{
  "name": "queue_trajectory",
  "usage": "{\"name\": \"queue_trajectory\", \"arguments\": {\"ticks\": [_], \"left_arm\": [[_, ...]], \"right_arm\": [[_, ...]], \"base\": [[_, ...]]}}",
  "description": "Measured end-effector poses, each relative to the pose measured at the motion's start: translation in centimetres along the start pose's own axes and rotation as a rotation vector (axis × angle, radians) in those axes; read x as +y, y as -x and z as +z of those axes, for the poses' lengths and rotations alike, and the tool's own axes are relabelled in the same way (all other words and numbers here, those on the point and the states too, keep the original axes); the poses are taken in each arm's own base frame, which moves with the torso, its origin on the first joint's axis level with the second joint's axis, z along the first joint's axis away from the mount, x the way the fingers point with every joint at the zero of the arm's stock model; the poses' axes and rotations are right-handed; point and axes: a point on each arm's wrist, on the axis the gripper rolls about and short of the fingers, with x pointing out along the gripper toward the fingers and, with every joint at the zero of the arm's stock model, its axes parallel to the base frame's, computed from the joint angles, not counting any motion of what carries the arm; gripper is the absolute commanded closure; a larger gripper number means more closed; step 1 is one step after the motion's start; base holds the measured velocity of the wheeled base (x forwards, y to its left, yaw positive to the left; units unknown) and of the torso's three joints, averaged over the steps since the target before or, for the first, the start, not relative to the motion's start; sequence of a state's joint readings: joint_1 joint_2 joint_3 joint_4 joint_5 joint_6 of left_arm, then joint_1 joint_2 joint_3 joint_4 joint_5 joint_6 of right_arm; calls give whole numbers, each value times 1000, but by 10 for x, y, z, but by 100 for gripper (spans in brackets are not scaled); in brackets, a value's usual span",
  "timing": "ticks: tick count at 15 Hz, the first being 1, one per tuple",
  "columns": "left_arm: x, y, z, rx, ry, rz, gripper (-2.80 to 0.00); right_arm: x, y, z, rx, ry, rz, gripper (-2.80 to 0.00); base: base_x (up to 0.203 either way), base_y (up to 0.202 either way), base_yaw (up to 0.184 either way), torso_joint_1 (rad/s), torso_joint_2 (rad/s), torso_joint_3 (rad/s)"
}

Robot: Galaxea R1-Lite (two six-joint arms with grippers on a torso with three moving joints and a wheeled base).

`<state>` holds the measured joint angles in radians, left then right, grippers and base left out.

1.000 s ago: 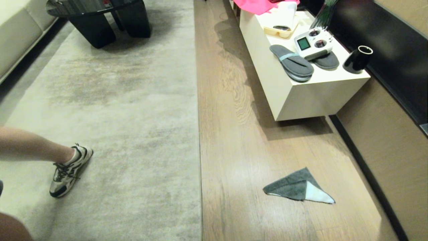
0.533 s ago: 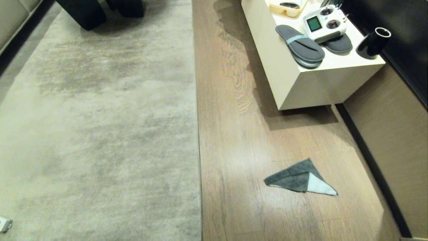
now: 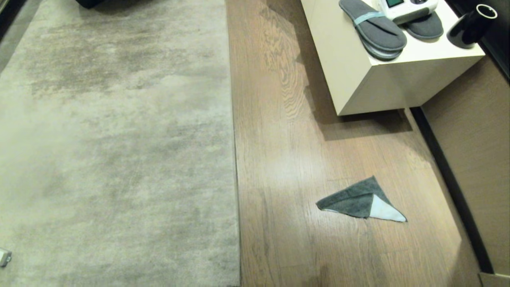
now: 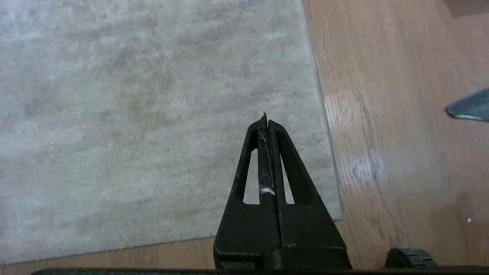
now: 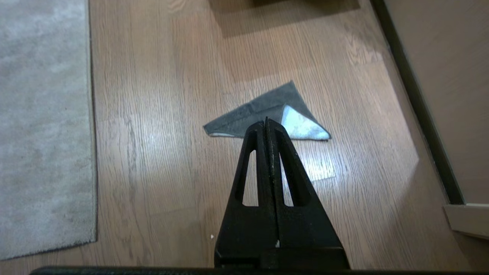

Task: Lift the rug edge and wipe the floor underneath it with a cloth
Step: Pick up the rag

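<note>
A large beige-grey rug (image 3: pixel 111 151) covers the left of the head view; the rug edge (image 3: pixel 235 159) runs straight up the picture and lies flat on the wood-plank floor (image 3: pixel 287 167). The cloth (image 3: pixel 358 201), dark grey with a pale corner folded over, lies on the floor to the right of the rug. Neither arm shows in the head view. My left gripper (image 4: pixel 266 119) is shut and empty, hanging above the rug near its corner (image 4: pixel 336 217). My right gripper (image 5: pixel 266 121) is shut and empty, above the floor, pointing towards the cloth (image 5: pixel 259 110).
A cream cabinet (image 3: pixel 370 83) stands on the floor at the back right, carrying grey slippers (image 3: pixel 374 30), a white remote controller (image 3: pixel 406 6) and a black cup (image 3: pixel 470 26). A tan wall with a dark skirting (image 3: pixel 450 179) closes off the right side.
The whole head view has tilted downward: the cabinet slid up the picture, the black table almost passed out of view. The person's leg and shoe, on the rug a second ago, are gone.
</note>
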<state>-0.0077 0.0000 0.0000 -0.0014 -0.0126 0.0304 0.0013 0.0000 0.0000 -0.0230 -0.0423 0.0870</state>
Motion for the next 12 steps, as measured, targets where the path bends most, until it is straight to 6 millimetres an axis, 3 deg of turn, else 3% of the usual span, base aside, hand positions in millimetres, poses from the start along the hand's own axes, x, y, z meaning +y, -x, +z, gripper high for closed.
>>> {"name": "queue_trajectory", "arguments": {"ticks": [12], "left_arm": [[0, 0, 0, 0, 0, 0, 0]], "right_arm": [[0, 0, 0, 0, 0, 0, 0]], "base": [[0, 0, 0, 1, 4, -195]]}}
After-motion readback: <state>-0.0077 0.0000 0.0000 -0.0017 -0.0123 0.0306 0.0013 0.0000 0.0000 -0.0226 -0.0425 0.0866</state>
